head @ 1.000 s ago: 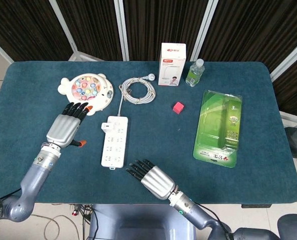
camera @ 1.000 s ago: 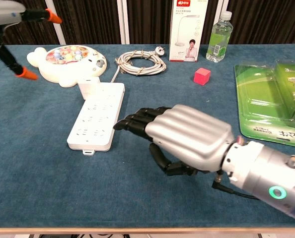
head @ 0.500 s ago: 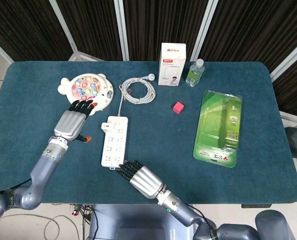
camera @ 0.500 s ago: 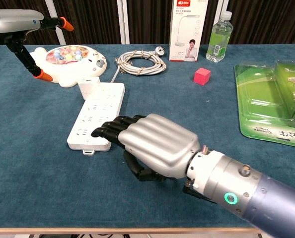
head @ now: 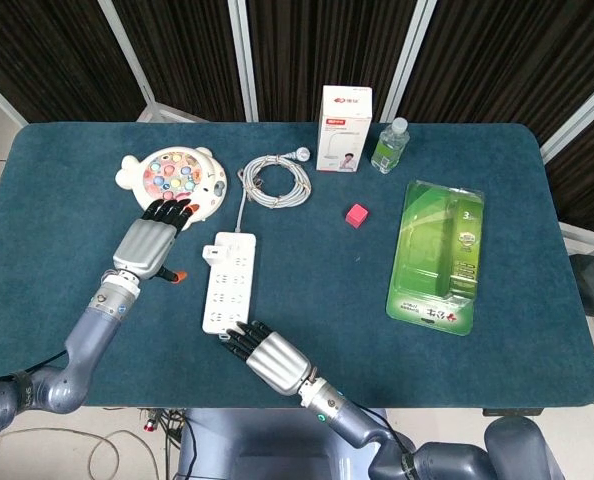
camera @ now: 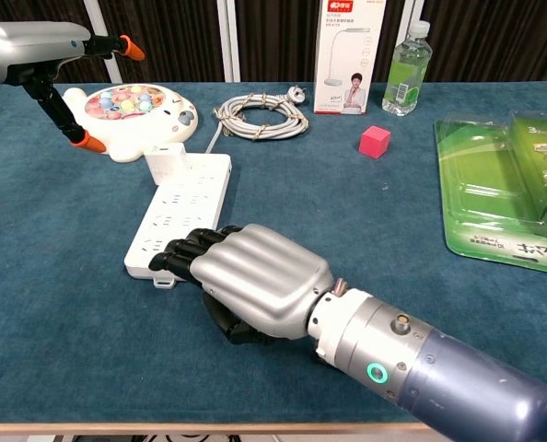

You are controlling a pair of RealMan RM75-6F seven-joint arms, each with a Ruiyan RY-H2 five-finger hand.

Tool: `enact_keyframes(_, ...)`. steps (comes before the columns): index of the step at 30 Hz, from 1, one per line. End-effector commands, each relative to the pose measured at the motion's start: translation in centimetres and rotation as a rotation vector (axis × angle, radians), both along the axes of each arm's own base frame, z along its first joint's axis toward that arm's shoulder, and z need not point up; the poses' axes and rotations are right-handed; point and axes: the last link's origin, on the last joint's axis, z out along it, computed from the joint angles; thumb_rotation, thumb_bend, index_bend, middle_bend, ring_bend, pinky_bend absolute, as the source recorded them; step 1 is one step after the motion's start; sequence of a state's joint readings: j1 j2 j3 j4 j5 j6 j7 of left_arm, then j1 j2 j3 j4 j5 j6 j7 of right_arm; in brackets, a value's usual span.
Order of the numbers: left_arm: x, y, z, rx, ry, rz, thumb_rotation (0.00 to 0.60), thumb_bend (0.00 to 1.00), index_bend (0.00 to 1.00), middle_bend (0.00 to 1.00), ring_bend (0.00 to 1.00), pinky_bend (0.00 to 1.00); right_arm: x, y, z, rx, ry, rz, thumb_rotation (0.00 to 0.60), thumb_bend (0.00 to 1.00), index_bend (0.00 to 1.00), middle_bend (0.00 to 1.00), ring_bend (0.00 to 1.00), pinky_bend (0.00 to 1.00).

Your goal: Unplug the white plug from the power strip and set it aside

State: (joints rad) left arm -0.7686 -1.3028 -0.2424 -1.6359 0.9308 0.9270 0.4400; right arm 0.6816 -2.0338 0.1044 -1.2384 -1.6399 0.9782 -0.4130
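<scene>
The white power strip (head: 229, 283) lies lengthwise at the table's left centre, and the white plug (head: 211, 256) sits in its far left corner. In the chest view the plug (camera: 166, 162) stands up from the strip (camera: 186, 210). My right hand (head: 270, 358) lies flat, its fingertips (camera: 168, 262) resting on the strip's near end and holding nothing. Left of the plug, a short gap away, hovers my left hand (head: 154, 238) with fingers spread and empty. The chest view shows that left hand (camera: 34, 41) raised at the top left.
A fish-shaped toy (head: 172, 180) lies just beyond my left hand. A coiled white cable (head: 274, 181) runs from the strip's far end. At the back stand a box (head: 345, 115) and a bottle (head: 390, 146). A red cube (head: 356, 215) and a green package (head: 439, 256) lie to the right.
My right hand slid left and down until its fingertips reached the strip's near end. My left hand drifted right, closer to the plug.
</scene>
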Motion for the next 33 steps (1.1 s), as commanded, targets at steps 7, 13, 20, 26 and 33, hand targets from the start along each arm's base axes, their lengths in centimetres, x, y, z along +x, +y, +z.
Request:
enact_keyframes(7, -0.3, 0.5, -0.5, -0.009, -0.001, 0.015, 0.6, 0.0, 0.01, 0.0, 0.0, 0.0, 0.9, -0.9, -1.2, -0.038, -0.006, 0.008, 0.6, 0.93, 0.14, 0.15, 0.12, 0.22)
enact_keyframes(13, -0.3, 0.6, -0.8, -0.013, -0.003, 0.013, 0.6, 0.0, 0.01, 0.0, 0.0, 0.0, 1.4, -1.9, -1.4, -0.078, -0.004, 0.015, 0.6, 0.93, 0.14, 0.15, 0.12, 0.22)
enact_keyframes(20, -0.4, 0.7, -1.1, -0.016, -0.008, 0.019, 0.6, 0.0, 0.01, 0.0, 0.0, 0.0, 1.7, -2.3, -2.0, -0.092, 0.022, 0.029, 0.6, 0.93, 0.14, 0.15, 0.12, 0.22)
enact_keyframes(26, -0.3, 0.9, -1.5, -0.025, -0.002, 0.02, 0.6, 0.0, 0.03, 0.01, 0.0, 0.0, 1.6, -2.1, -2.8, -0.088, 0.049, 0.039, 0.6, 0.93, 0.14, 0.15, 0.12, 0.22)
enact_keyframes(33, 0.1, 1.3, -2.1, -0.035, 0.005, 0.015, 0.6, 0.0, 0.05, 0.02, 0.0, 0.0, 1.4, -2.0, -3.3, -0.084, 0.066, 0.036, 0.6, 0.93, 0.17, 0.17, 0.13, 0.22)
